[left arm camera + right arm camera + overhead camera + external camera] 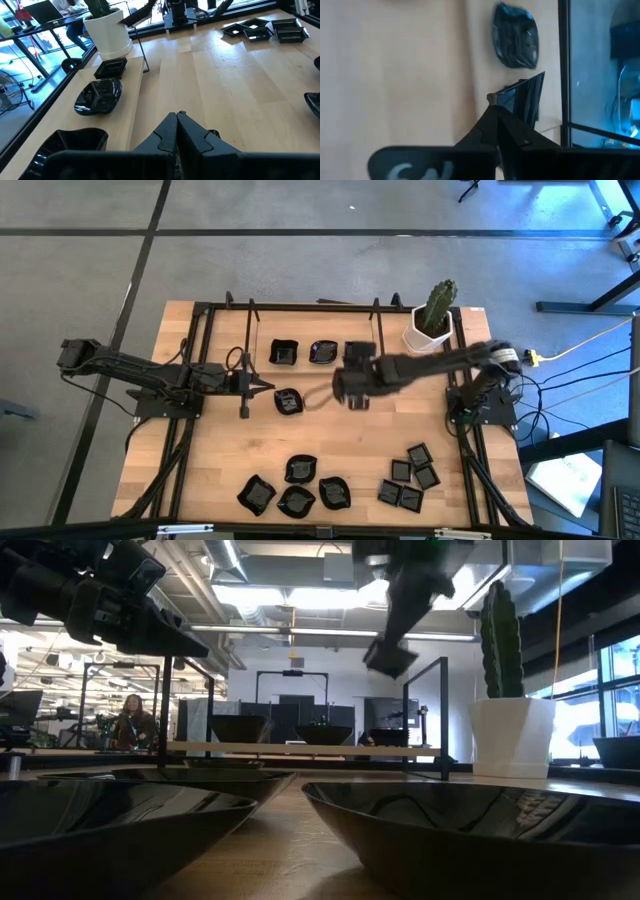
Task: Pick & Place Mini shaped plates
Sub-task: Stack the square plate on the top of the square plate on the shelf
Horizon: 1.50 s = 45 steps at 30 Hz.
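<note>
Right gripper (357, 402), fingers clamped on a glossy black square mini plate (525, 102), hangs above the wooden table (340, 435) near the back row of dishes. Left gripper (268, 388), fingers together and empty, waits beside a wavy-rimmed black dish (288, 401).

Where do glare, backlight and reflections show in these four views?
Low view: ceiling lights and windows backlight the white pot; the foreground plates mirror them. Left wrist view: window glare streaks the table. High view: even light, faint shadows.
</note>
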Tool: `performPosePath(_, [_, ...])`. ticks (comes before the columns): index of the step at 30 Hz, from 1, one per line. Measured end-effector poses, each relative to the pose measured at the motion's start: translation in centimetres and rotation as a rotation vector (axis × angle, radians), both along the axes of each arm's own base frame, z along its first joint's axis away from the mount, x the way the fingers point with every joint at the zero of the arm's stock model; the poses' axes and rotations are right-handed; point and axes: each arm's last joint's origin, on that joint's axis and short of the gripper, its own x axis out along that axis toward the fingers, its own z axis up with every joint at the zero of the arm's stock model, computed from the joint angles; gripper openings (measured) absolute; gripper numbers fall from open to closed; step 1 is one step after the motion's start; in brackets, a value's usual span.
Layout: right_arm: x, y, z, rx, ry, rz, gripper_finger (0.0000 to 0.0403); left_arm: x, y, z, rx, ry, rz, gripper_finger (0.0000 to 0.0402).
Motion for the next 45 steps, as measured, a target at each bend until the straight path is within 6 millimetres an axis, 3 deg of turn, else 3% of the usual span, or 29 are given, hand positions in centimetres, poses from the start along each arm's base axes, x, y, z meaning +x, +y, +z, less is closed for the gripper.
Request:
performPosePath(7, [1.4,-4.8,-2.1,-0.026,0.102,-0.058,0.0001,0.0,0.0,-0.1,0.002,0.01,-0.001,0.0004])
performPosePath(19, [3.5,-8.6,-6.2,-0.027,0.207,-0.117,0.0002,0.0,0.0,-0.1,0.01,0.012,-0.003,0.0004])
performPosePath(34, [3.7,-9.7,-6.9,-0.03,0.221,-0.151,0.0007,0.0,0.0,-0.1,0.008,0.011,-0.003,0.0004])
performPosePath(45, [3.7,-9.7,-6.9,-0.025,0.209,-0.168,0.0073,0.0,0.0,-0.1,0.008,0.012,-0.003,0.0004])
